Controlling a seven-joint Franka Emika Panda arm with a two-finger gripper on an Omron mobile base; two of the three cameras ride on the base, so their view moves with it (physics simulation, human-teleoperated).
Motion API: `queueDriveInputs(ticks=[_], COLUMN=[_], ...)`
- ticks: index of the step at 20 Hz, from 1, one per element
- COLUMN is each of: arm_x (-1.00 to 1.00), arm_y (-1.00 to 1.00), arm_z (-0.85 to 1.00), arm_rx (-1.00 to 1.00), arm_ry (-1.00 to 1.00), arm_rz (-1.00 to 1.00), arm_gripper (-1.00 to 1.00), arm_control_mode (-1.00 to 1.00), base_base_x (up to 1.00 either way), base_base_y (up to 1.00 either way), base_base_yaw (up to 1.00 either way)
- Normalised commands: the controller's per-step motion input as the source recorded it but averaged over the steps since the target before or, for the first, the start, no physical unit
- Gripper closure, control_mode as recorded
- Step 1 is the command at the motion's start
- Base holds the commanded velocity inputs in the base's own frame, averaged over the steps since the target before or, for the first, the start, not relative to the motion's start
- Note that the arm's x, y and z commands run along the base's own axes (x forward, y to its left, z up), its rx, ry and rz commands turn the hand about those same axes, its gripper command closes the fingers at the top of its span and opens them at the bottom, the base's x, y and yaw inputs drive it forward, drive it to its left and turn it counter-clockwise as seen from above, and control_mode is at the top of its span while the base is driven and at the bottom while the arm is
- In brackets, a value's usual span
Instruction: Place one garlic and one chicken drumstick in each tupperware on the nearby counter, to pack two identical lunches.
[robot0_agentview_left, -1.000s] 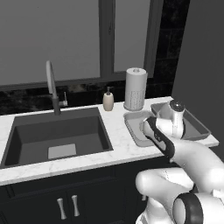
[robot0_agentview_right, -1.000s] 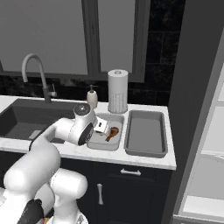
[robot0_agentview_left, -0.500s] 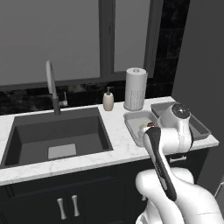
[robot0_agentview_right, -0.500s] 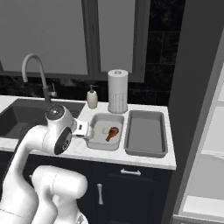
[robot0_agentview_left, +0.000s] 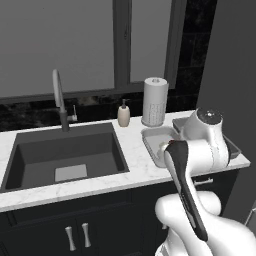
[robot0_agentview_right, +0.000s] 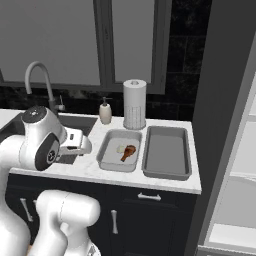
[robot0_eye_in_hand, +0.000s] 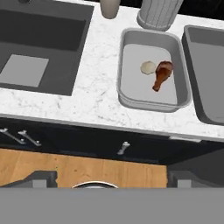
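Two grey tupperware stand side by side on the white marbled counter (robot0_agentview_right: 90, 167). The left tupperware (robot0_agentview_right: 109, 159) (robot0_eye_in_hand: 131, 94) (robot0_agentview_left: 151, 145) holds a pale garlic (robot0_eye_in_hand: 148, 67) (robot0_agentview_right: 120, 148) and a brown chicken drumstick (robot0_eye_in_hand: 162, 75) (robot0_agentview_right: 128, 152) next to each other. Nothing lies in the right tupperware (robot0_agentview_right: 167, 155) (robot0_eye_in_hand: 205, 65). My gripper (robot0_eye_in_hand: 112, 178) (robot0_agentview_right: 80, 146) is open and holds nothing. It hangs above the counter's front edge, left of the left tupperware and apart from it. In the left base view my arm covers much of both trays.
A dark sink basin (robot0_agentview_left: 65, 155) (robot0_eye_in_hand: 39, 39) with a tall faucet (robot0_agentview_left: 59, 97) lies left of the trays. A soap bottle (robot0_agentview_right: 105, 112) and a paper-towel roll (robot0_agentview_right: 134, 104) stand behind them. White fridge shelves (robot0_agentview_right: 235, 200) stand at the right, and dark cabinets (robot0_eye_in_hand: 87, 140) sit below.
My arm has drawn back from over the left tupperware toward the sink side and risen. The drumstick and garlic stay in the tray. The jaws stayed open.
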Motion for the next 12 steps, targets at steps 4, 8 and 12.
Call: queueDriveInputs(ticks=[4, 8, 12], arm_x=[-0.99, -0.75, 0.00], arm_y=[0.00, 0.00, 0.00], arm_z=[-0.20, -0.26, 0.00], arm_rx=[0.00, 0.00, 0.00], arm_ry=[-0.09, -0.11, 0.00], arm_rz=[0.00, 0.00, 0.00], arm_gripper=[-1.00, -1.00, -1.00], arm_control_mode=[-1.00, 1.00, 1.00], base_base_x=[0.00, -0.25, -1.00], base_base_y=[0.00, 0.00, -0.21], base_base_yaw=[0.00, 0.00, -0.01])
